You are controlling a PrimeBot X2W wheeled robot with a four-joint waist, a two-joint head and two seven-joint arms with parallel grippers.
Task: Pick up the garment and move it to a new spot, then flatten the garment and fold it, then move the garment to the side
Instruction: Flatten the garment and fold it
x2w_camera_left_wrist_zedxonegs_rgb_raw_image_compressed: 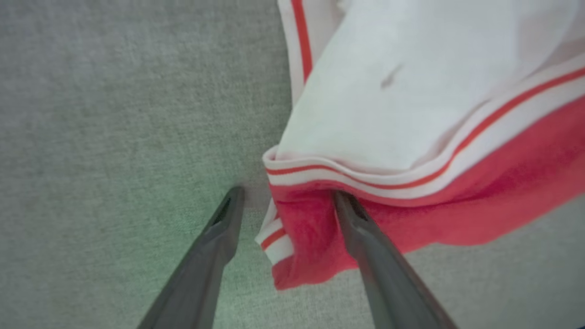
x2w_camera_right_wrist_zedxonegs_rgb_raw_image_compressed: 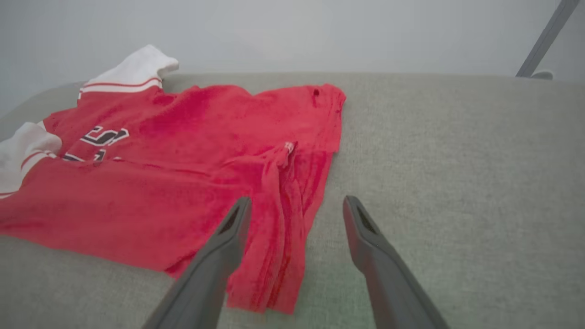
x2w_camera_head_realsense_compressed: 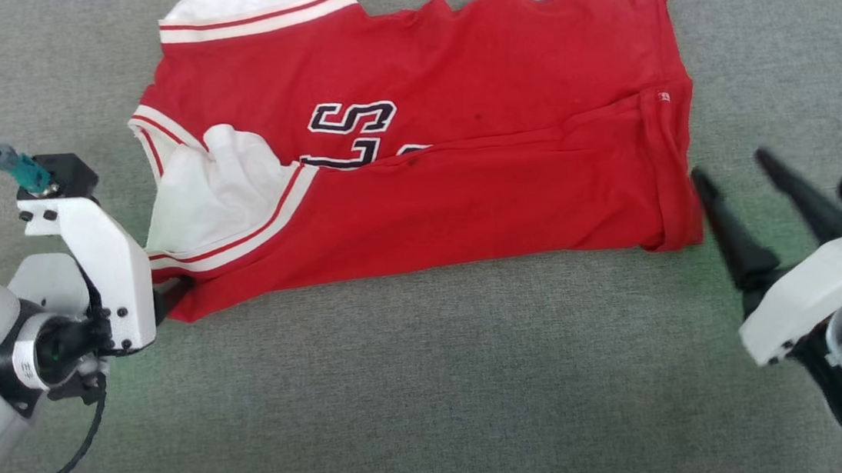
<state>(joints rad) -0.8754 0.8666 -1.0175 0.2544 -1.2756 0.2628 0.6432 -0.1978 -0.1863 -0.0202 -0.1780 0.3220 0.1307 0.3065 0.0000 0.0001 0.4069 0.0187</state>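
The garment [x2w_camera_head_realsense_compressed: 463, 194] is a red jersey that lies spread on the grey cloth surface, its near part folded over so some of the black letters are partly covered. One white sleeve lies folded onto its left end. My left gripper [x2w_camera_head_realsense_compressed: 171, 291] is at the garment's near left corner. In the left wrist view it [x2w_camera_left_wrist_zedxonegs_rgb_raw_image_compressed: 288, 194] stands open, with the striped corner of the garment [x2w_camera_left_wrist_zedxonegs_rgb_raw_image_compressed: 301, 237] between its fingers. My right gripper [x2w_camera_head_realsense_compressed: 731, 164] is open just right of the hem. In the right wrist view it [x2w_camera_right_wrist_zedxonegs_rgb_raw_image_compressed: 297, 201] hovers over the garment's [x2w_camera_right_wrist_zedxonegs_rgb_raw_image_compressed: 160, 183] bunched hem edge.
The grey cloth surface [x2w_camera_head_realsense_compressed: 436, 389] stretches wide in front of and to the right of the garment. A pale wall [x2w_camera_right_wrist_zedxonegs_rgb_raw_image_compressed: 292, 32] rises behind its far edge, with a grey slanted pole [x2w_camera_right_wrist_zedxonegs_rgb_raw_image_compressed: 544, 41] at the far right. A black cable [x2w_camera_head_realsense_compressed: 64, 464] loops off my left forearm.
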